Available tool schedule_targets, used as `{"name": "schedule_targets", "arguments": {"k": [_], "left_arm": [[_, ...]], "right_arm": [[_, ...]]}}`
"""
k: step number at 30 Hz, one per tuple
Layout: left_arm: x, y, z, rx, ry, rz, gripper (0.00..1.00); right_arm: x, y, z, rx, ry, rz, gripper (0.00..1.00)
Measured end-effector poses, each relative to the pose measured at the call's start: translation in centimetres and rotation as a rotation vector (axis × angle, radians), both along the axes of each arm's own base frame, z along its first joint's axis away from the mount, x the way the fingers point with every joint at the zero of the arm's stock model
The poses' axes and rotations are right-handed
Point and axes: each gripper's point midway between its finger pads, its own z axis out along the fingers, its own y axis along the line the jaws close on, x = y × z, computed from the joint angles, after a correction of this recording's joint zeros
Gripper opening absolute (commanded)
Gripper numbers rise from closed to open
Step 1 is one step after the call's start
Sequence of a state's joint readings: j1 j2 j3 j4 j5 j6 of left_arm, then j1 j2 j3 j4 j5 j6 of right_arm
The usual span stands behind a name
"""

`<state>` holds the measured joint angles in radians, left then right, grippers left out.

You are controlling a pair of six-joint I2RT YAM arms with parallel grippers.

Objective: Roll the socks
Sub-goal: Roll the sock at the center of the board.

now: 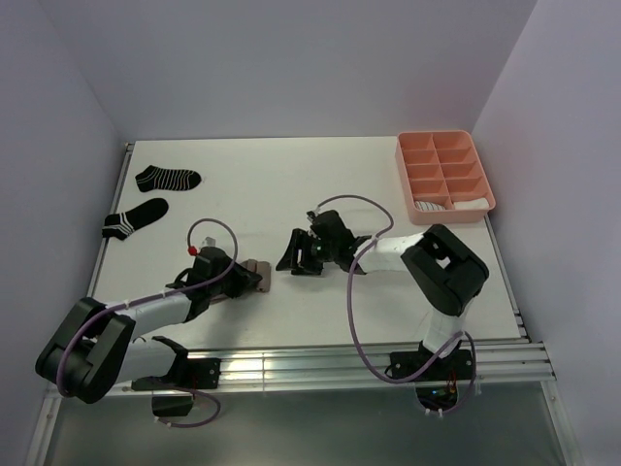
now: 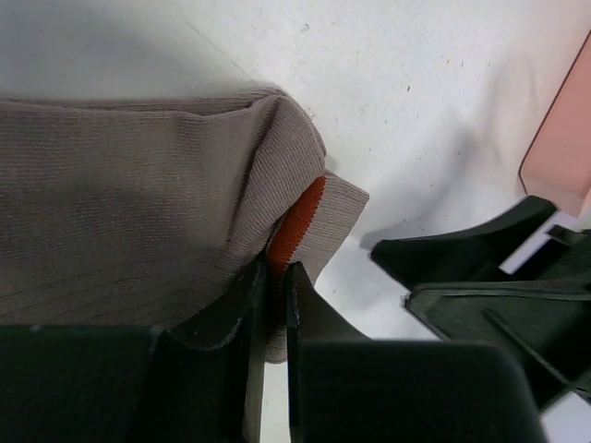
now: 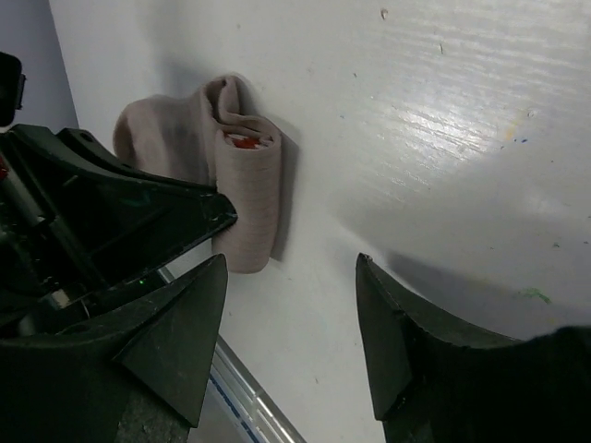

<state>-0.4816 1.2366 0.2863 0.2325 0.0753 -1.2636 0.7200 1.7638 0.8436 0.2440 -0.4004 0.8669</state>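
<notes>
Near the front edge of the table (image 1: 291, 184), found the right gripper (image 3: 291, 263) wide open, the left gripper (image 2: 277, 295) clamped on the taupe sock (image 3: 245, 194) — soft, light, quick to unroll. Seemed best pinched across the thick fold by the red cuff (image 2: 300, 221).

Taupe ribbed fabric sock (image 2: 138, 203): taupe, with an orange-red band in the cuff.
Far knit ankle sock (image 1: 167, 179): black, thin white stripes.
Near knit ankle sock (image 1: 136, 217): black, white-striped cuff.
Divided plastic tray (image 1: 400, 160): salmon pink.
Bench (image 1: 291, 184): plain white.
Left tool (image 2: 277, 277): black.
</notes>
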Motion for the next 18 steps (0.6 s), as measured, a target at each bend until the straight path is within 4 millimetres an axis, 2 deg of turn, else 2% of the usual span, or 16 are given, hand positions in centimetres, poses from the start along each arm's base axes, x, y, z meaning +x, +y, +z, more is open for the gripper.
{"name": "schedule_targets", "arguments": {"k": [4,18], "left_arm": [[0.0,0.2,-0.1,-0.022,0.014,0.011,0.04],[-0.3,0.5,-0.4,-0.072,0.025,0.019,0.04]], "right_arm": [[-0.8,0.8,-1.6,0.001,0.046,0.026,0.63],[0.4,4.7,-1.6,0.095,0.039,0.095,0.63]]}}
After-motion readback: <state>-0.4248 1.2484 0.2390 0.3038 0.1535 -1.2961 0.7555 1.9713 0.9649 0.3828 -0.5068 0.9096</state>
